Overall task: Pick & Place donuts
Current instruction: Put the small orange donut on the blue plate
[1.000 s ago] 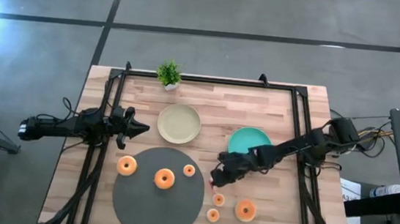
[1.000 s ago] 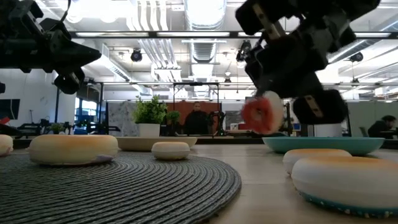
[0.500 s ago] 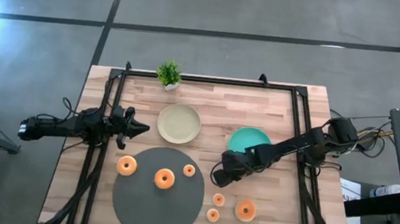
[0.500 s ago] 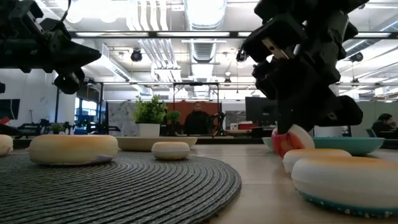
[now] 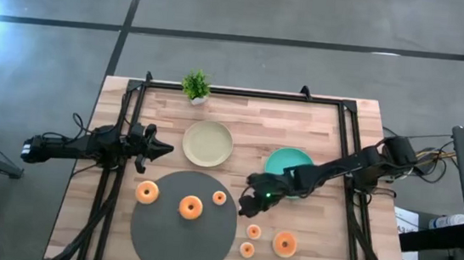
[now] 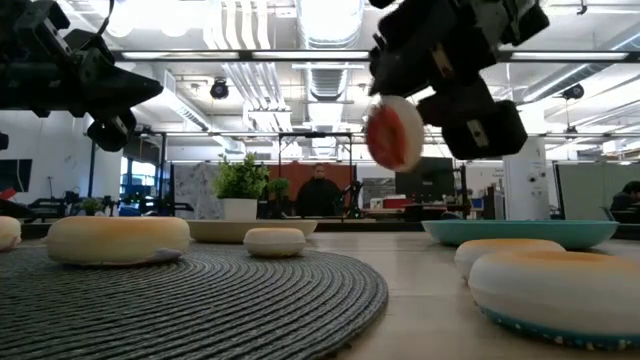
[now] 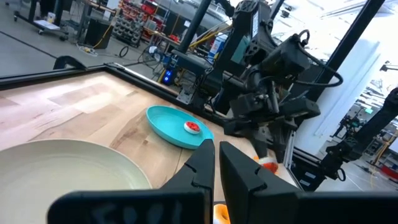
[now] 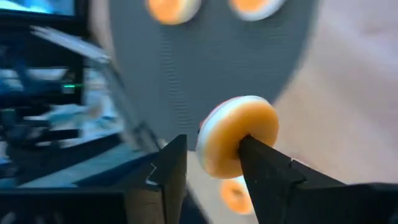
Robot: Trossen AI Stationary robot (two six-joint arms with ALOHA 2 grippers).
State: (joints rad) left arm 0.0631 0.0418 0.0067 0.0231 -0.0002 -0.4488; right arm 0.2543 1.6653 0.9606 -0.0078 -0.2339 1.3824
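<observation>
My right gripper [image 5: 248,207] hangs over the right rim of the dark grey round mat [image 5: 178,244], fingers open, with a small red-frosted donut [image 8: 239,143] between them, well above the table in the low view [image 6: 393,132]. Three donuts [image 5: 190,207] lie flat on the mat. Three more [image 5: 285,244] lie flat on the wood to its right. Another red donut [image 7: 192,126] lies in the teal plate [image 5: 285,156]. My left gripper [image 5: 162,149] waits shut at the table's left side, level, holding nothing. My right gripper has the donut's tan side [image 8: 249,134] against the inner face of one finger [image 8: 264,165]. A narrow gap shows between the other finger [image 8: 168,168] and the donut's rim. The fingers slant down from the table's right. The donut stands on edge, clear of mat and table.
A beige plate [image 5: 208,143] sits at the middle far side, and a small potted plant [image 5: 195,85] stands at the far edge. A black frame rail [image 5: 349,150] runs along the sides and far edge. Bare wood lies near the front left corner [image 5: 85,235].
My right gripper dipped toward the table with the red donut, then rose again and shifted a little toward the mat. The donut now hangs higher than a second ago. The other donuts lie where they were.
</observation>
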